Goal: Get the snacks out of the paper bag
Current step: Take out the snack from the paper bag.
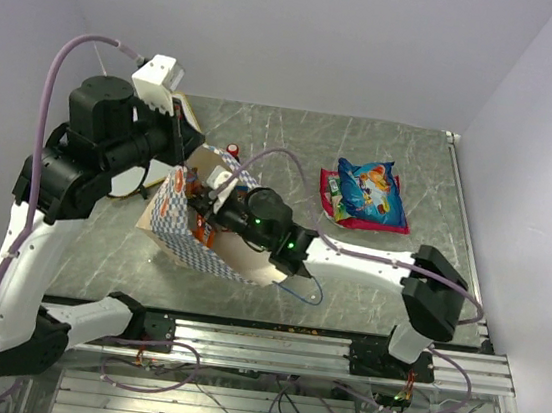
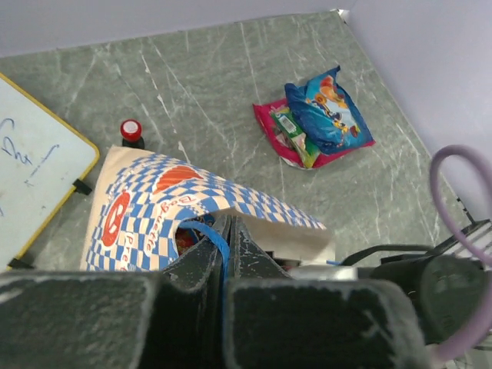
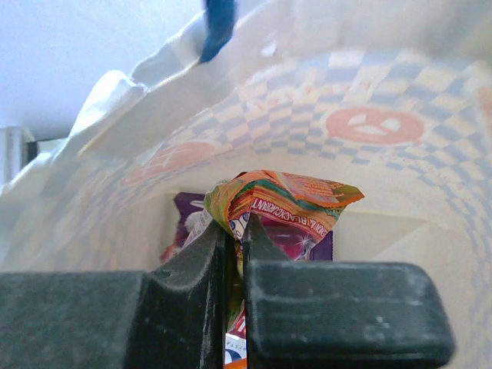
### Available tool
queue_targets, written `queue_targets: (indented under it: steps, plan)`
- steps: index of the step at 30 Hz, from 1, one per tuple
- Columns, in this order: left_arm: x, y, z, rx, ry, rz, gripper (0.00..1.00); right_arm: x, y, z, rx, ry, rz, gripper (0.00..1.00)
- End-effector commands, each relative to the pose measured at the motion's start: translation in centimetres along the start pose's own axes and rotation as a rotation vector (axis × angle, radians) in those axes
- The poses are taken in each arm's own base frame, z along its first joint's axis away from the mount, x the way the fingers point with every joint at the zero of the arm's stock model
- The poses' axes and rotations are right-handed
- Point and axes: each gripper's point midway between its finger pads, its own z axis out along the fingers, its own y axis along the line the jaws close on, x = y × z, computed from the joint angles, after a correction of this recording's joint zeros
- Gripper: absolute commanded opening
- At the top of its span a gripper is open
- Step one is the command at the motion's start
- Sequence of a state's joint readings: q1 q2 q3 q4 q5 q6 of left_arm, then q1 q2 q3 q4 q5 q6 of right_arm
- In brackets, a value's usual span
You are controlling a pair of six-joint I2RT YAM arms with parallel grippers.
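We are holding our right fingers (image 3: pixel 252 242) deep inside the large cream paper bag (image 1: pixel 169 214) with the blue-and-white checked band, which is held up by its handle, tilted above the grey marbled worktop (image 1: pixel 413 153), its mouth facing our right arm; those fingers are clamping tight on the crumpled edge of a glossy orange-and-green foil packet (image 3: pixel 284 200), and a purple foil packet (image 3: pixel 184 206) is sitting just behind it inside the bag. Our left fingers (image 2: pixel 240 242) are pinching shut on the thin blue cord handle (image 2: pixel 207 229) at the bag's upper rim and holding that rim raised. Just beyond the bag a small red-capped bottle (image 2: pixel 131 128) is standing upright, near a white writing board (image 2: pixel 34 169) with a yellow edge. Farther off to the right, well apart from the bag, a blue-and-orange foil packet (image 2: pixel 327 108) is lying on top of a red-pink foil packet (image 2: pixel 269 127), with a green foil packet (image 2: pixel 296 137) showing between them.
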State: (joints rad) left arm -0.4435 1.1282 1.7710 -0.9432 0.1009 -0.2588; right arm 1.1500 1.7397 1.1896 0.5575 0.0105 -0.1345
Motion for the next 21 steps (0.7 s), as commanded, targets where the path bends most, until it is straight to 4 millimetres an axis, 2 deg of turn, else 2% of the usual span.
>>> queue_targets:
  steps: [1,6,11,15,21]
  plan:
    - [-1.2,-1.8,-1.5,0.088,-0.119,-0.073,0.07,-5.7,0.2,-3.1,-0.037,-0.136,0.05,0.0]
    - [1.0,-2.3,-1.4,0.118,-0.091,-0.203,0.07,-6.0,-0.9,-6.6,0.009,-0.084,0.033,0.0]
    - [2.5,-2.0,-1.0,0.094,-0.058,-0.337,0.07,-8.2,-2.2,-9.9,0.05,-0.059,-0.002,0.0]
    - [3.7,-1.0,-0.6,0.029,-0.03,-0.398,0.07,-11.6,-5.4,-13.7,0.188,-0.073,-0.016,0.0]
    - [4.5,0.2,0.4,-0.037,-0.017,-0.396,0.07,-17.6,-8.5,-18.3,0.315,-0.173,-0.077,0.0]
